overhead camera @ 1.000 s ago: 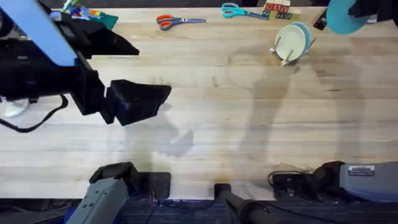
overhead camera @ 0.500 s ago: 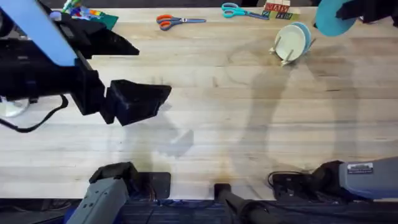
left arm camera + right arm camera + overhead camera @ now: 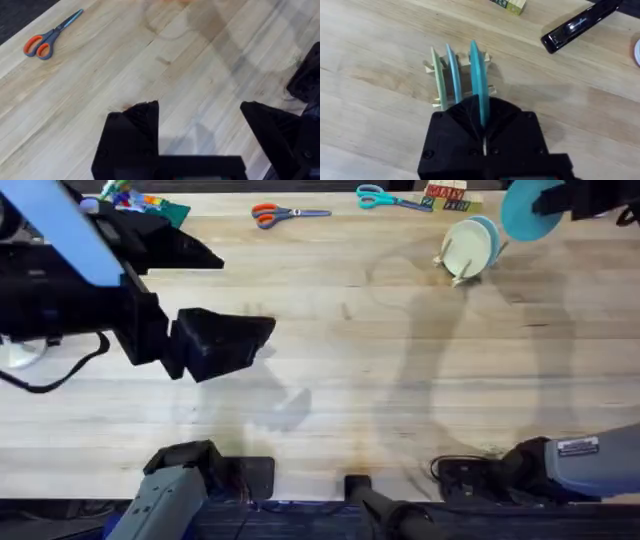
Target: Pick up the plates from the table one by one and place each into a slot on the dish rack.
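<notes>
A teal-blue plate (image 3: 524,209) hangs in the air at the far right of the table (image 3: 400,360), with my right gripper (image 3: 562,196) shut on its rim. In the right wrist view this plate (image 3: 478,82) stands edge-on between my right gripper (image 3: 481,120) fingers, just above the wooden dish rack (image 3: 490,91). The rack (image 3: 462,272) holds a cream-yellow plate (image 3: 462,248) (image 3: 437,75) and a sky-blue plate (image 3: 488,235) (image 3: 452,75) upright in its slots. My left gripper (image 3: 228,340) (image 3: 200,125) hovers open over bare wood at the left.
Orange-handled scissors (image 3: 285,214) (image 3: 47,37), teal scissors (image 3: 385,197) and lettered blocks (image 3: 447,196) lie along the far edge. A black clip-like tool (image 3: 580,25) lies beyond the rack. Coloured items (image 3: 140,205) sit at the far left.
My right gripper has carried the teal-blue plate leftward, closer to the dish rack. The left arm has not moved.
</notes>
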### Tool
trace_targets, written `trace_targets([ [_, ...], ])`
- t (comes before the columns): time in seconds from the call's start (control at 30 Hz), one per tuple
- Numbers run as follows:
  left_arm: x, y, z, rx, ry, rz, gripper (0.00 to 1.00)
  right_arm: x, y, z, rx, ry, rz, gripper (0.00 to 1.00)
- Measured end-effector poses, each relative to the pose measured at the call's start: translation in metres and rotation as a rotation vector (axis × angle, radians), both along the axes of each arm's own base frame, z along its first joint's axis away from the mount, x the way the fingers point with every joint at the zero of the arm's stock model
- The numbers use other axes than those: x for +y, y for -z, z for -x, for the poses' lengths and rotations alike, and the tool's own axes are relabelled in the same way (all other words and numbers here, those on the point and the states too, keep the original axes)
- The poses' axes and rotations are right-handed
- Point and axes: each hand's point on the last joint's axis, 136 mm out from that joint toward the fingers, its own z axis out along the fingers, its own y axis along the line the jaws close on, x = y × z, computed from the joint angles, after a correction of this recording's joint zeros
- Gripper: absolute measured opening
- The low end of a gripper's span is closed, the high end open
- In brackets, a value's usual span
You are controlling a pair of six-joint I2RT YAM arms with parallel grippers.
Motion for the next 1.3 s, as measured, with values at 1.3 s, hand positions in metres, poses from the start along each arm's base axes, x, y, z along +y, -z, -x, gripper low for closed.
trace_targets([
  [1.3,0.000,0.000,0.000,0.000,0.000,0.000,0.993,0.016,0.046,-0.024,0.059,-0.048,-0.017,0.029],
])
